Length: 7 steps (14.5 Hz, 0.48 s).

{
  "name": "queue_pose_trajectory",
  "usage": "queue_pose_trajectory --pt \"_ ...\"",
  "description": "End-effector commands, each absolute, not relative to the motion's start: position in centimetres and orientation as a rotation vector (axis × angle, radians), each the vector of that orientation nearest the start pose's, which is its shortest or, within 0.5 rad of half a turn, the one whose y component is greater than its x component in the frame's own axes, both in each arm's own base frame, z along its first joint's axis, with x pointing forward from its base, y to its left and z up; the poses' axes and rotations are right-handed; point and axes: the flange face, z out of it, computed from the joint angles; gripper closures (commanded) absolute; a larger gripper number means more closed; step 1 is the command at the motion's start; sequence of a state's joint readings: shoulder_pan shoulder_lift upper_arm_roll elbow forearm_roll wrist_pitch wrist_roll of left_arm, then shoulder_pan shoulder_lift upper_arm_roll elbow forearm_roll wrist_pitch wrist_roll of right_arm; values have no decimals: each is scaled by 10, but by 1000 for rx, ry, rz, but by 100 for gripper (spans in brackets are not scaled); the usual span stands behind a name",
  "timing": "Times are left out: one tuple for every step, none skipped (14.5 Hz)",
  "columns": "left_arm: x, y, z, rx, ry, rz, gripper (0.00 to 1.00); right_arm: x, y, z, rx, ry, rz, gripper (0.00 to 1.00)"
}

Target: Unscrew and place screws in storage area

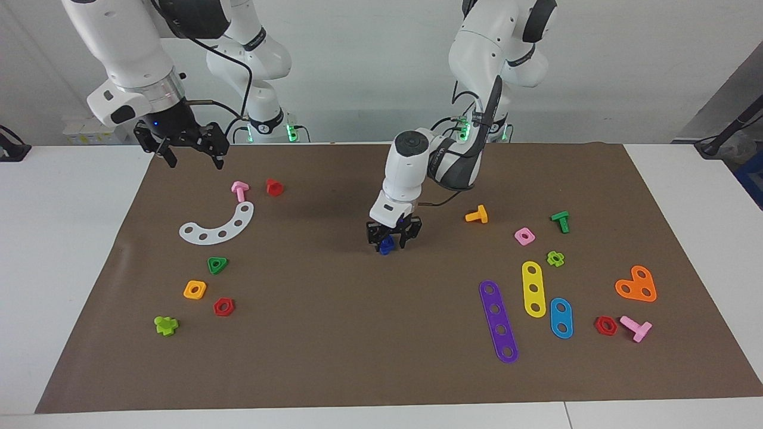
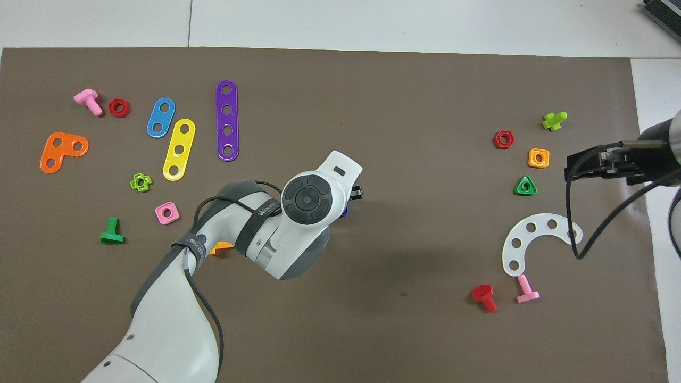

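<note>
My left gripper (image 1: 391, 240) is low over the middle of the brown mat (image 1: 334, 333), closing on a small dark-blue screw (image 1: 387, 245) that sits at or just above the mat. In the overhead view the left arm covers it; only a blue sliver (image 2: 345, 211) shows. I cannot make out its nut. My right gripper (image 1: 189, 150) hangs open and empty in the air at the right arm's end of the table, over the mat's side edge; it also shows in the overhead view (image 2: 577, 169).
Near the right arm's end lie a white curved plate (image 1: 219, 226), pink screw (image 1: 239, 190), red screw (image 1: 274, 187), green triangular nut (image 1: 217, 264), orange nut (image 1: 195, 289), red nut (image 1: 224, 307). Toward the left arm's end lie purple (image 1: 498, 321), yellow (image 1: 533, 288) and light-blue (image 1: 561, 317) plates and an orange screw (image 1: 477, 215).
</note>
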<state>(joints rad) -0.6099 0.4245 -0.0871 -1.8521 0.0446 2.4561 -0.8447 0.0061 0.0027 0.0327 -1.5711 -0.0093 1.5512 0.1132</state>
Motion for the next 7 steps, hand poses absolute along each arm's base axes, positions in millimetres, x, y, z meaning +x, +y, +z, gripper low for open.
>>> queue_pose_trajectory --pt "505 -420 308 -3230 -161 -226 34 546 19 622 -3133 84 34 0" --pt "500 -426 308 -3231 -142 -223 34 546 19 622 -3132 84 32 0" --pt "497 -428 308 -3228 -134 -216 34 546 19 622 -3133 84 32 0" --pt "497 -428 307 -3226 -134 -212 35 546 19 622 -3133 84 32 0" --pt "496 -429 307 -3225 -132 -210 35 546 19 622 -3133 84 32 0" --pt "496 -428 307 -3224 -132 -209 40 546 19 622 -3133 84 34 0" --pt "495 -428 306 -3217 -130 -197 46 546 19 622 -3133 84 34 0"
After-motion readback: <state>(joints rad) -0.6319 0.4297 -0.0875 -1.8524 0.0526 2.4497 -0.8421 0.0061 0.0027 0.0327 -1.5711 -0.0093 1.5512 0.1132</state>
